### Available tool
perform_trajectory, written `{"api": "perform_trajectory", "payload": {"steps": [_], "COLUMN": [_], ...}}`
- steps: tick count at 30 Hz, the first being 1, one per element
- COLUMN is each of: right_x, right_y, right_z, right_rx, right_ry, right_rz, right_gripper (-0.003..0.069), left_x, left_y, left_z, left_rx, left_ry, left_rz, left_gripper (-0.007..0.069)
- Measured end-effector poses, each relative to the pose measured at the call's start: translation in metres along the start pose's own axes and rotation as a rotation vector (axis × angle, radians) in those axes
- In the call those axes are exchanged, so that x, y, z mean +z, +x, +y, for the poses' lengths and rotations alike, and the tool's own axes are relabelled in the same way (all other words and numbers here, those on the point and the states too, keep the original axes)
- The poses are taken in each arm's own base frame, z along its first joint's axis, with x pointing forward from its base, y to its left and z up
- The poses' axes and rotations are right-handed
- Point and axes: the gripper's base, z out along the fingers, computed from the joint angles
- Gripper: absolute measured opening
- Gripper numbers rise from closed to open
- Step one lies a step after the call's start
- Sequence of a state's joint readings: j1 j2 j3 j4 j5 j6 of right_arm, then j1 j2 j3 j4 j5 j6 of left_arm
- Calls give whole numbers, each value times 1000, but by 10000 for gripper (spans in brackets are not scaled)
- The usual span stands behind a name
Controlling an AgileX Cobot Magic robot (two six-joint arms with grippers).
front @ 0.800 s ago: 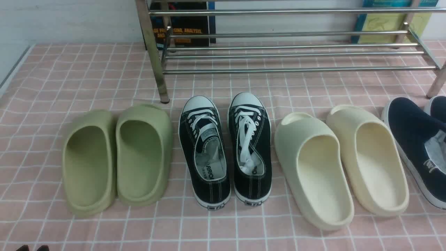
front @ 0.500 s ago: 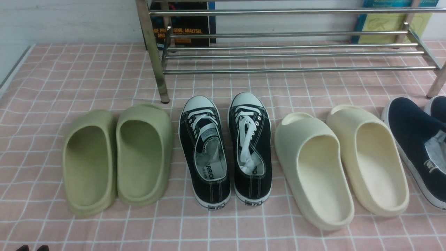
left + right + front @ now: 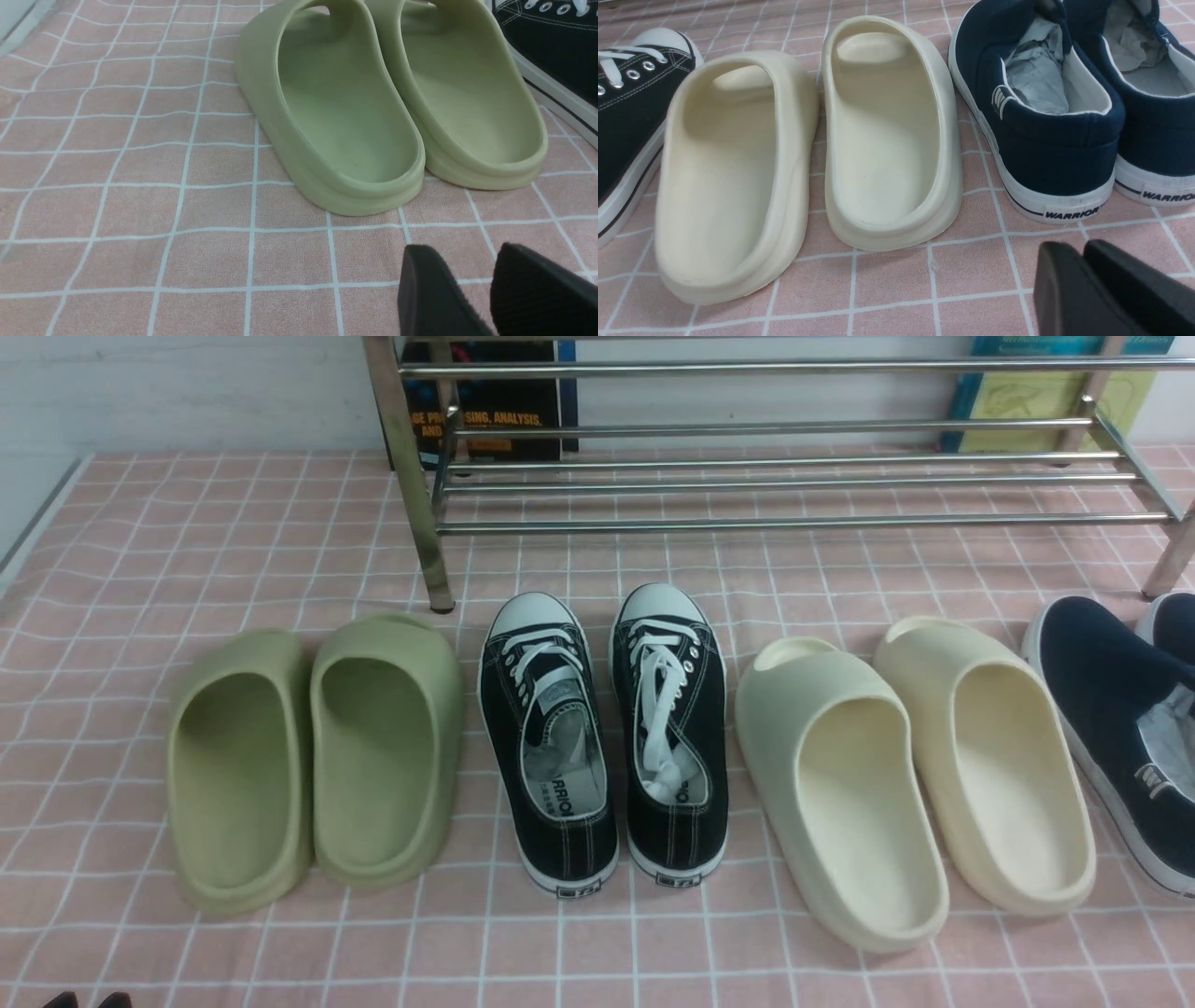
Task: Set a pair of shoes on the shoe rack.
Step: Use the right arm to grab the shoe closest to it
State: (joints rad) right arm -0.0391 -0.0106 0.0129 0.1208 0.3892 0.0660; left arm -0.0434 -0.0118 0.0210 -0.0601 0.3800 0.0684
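- Progress on the job is nil as far as I can see: the low chrome-tube shoe rack (image 3: 766, 523) at the far side of the pink checked bench (image 3: 280, 523) carries no shoes on the bars I can see.
- The pair of navy-blue canvas slip-on sneakers with white soles (image 3: 1045, 154) sits side by side at the near right of the bench. Its heels face me and grey paper is stuffed inside. It lies just right of the cream foam slides (image 3: 915, 775), in front of the rack's right leg.
- My right end effector (image 3: 1078, 261) hovers near the heel of the left navy shoe without touching it. I see no gap between its fingers, so I read it as together and empty.
- My left end effector (image 3: 472, 266) waits near the olive-green foam slides (image 3: 392, 107), with a narrow gap between its fingers and nothing in them.
- Everything is left to do, I judge: grasp each navy shoe, carry it far, and set it on the bars.
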Motion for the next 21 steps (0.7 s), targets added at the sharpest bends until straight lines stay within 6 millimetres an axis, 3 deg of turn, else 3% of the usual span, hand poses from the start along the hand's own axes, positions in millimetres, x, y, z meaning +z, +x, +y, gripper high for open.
{"api": "perform_trajectory", "payload": {"steps": [14,18,21], "right_x": [0,0,-4], "right_y": [-2,-10,-28], "right_z": [0,0,1], "right_rx": [-3,-3,-3], "right_ry": [-1,-7,-20], "right_rz": [-34,-142,-335], "right_gripper": [90,92,93], "left_x": [0,0,0], "left_y": [0,0,0], "left_z": [0,0,0], "left_rx": [0,0,0], "left_ry": [0,0,0], "left_rz": [0,0,0], "left_gripper": [239,239,239]}}
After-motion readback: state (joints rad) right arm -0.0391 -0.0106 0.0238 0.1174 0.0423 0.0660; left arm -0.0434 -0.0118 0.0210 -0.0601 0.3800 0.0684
